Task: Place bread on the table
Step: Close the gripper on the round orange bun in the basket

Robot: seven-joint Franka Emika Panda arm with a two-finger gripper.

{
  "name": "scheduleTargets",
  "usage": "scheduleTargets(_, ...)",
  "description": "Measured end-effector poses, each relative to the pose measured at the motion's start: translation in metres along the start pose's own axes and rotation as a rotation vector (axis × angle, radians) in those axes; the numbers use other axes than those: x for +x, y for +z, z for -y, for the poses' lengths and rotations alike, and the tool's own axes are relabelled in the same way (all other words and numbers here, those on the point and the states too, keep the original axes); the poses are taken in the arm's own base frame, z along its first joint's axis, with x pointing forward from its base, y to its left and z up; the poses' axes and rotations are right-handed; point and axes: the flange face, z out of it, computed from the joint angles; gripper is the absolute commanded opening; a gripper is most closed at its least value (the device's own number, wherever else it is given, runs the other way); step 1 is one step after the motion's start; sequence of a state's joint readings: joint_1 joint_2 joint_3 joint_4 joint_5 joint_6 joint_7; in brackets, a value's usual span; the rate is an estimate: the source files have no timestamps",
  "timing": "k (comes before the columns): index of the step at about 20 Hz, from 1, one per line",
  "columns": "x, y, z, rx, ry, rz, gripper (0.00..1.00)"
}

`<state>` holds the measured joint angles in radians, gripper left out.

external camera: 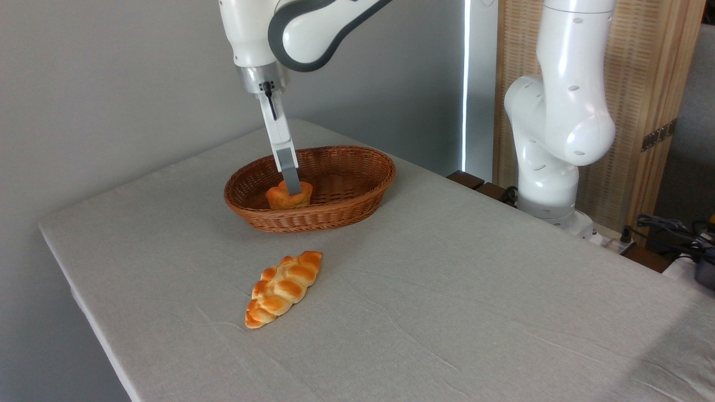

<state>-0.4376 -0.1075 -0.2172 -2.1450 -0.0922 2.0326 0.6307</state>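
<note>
Gripper [290, 187] reaching steeply down into the wicker basket [357, 195], centre frame, fingers wide open at the bread [284, 199], still low inside for lifting clear. Braided loaf [285, 288] lying apart on the bench [475, 290], lower centre.

Evenly lit, soft daylight, moderately bright. Strong overexposed vertical strip of light [465, 84] right of the gripper [291, 184], behind the tabletop [447, 290]. Faint soft shadows only, under the basket [313, 212] near the gripper. Slight glare on white arm casings [564, 111]. Sharp focus throughout; no visible motion blur or edge distortion.
</note>
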Motion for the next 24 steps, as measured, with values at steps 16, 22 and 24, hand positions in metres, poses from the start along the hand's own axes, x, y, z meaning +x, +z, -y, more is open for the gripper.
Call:
scheduleTargets(16, -0.007, 0.02, 0.009, 0.032, 0.054, -0.037, 0.63)
scheduleTargets(22, -0.011, 0.028, 0.008, 0.023, 0.076, -0.023, 0.54)
scheduleTargets(24, -0.011, 0.028, 0.008, 0.023, 0.079, -0.022, 0.53)
